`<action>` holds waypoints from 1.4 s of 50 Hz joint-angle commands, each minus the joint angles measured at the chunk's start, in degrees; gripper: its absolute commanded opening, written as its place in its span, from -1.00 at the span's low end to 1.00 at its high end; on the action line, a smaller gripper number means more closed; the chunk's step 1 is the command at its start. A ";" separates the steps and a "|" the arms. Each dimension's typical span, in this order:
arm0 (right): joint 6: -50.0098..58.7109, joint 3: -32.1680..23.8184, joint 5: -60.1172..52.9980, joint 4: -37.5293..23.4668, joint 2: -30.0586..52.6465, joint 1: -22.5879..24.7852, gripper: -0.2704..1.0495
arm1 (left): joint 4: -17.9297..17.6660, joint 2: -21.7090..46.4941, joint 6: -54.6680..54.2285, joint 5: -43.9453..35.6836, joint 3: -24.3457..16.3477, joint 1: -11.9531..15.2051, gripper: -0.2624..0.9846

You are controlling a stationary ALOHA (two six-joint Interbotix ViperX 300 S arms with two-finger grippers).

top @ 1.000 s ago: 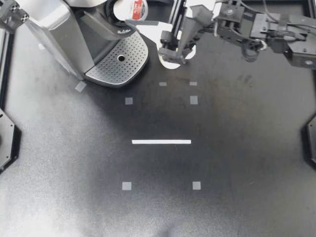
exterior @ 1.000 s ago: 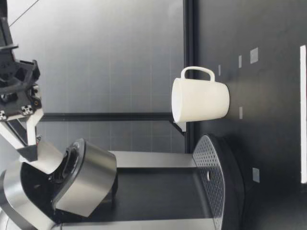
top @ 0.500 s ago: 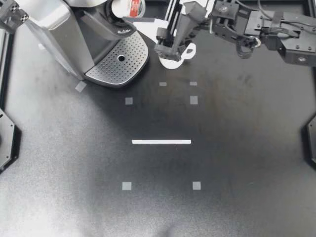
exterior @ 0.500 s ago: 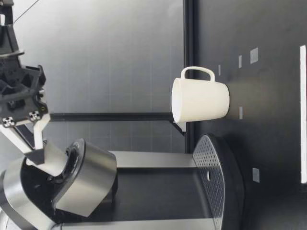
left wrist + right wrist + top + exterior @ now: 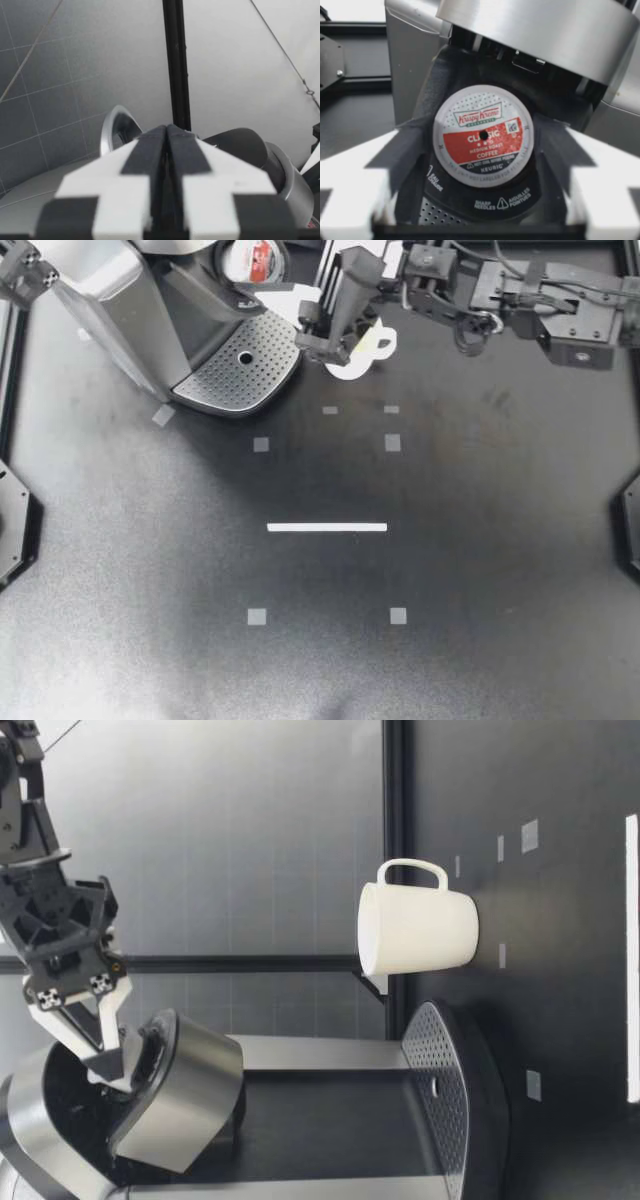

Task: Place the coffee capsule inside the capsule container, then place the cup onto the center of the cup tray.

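Note:
My left gripper (image 5: 24, 266) is shut at the table's far left corner behind the coffee machine, its fingers (image 5: 166, 146) pressed together with nothing in them. My right gripper (image 5: 296, 310) reaches over the machine's raised head. The red and white coffee capsule (image 5: 483, 135) sits in the capsule container (image 5: 485, 197), and my right gripper's open fingers (image 5: 375, 185) flank it with small gaps. From above, the capsule (image 5: 255, 258) shows in the machine's top. The white cup (image 5: 415, 930) stands upright on the table beside the machine, mostly hidden under my right arm in the top view (image 5: 352, 364).
The perforated cup tray (image 5: 240, 365) is bare at the foot of the coffee machine (image 5: 110, 300). The machine's silver lid (image 5: 180, 1090) is tilted open. White tape marks and a white strip (image 5: 327, 527) lie mid-table. Black frame rails run along the far edge.
My right gripper has moved toward the machine and sunk into its open head, carrying the capsule into the container. Its fingers now stand slightly wider. The cup and left arm have stayed put.

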 commanded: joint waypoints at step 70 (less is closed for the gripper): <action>2.64 17.84 -21.18 1.76 -17.23 4.13 0.30 | 1.58 5.98 -2.55 11.69 2.11 5.80 -0.42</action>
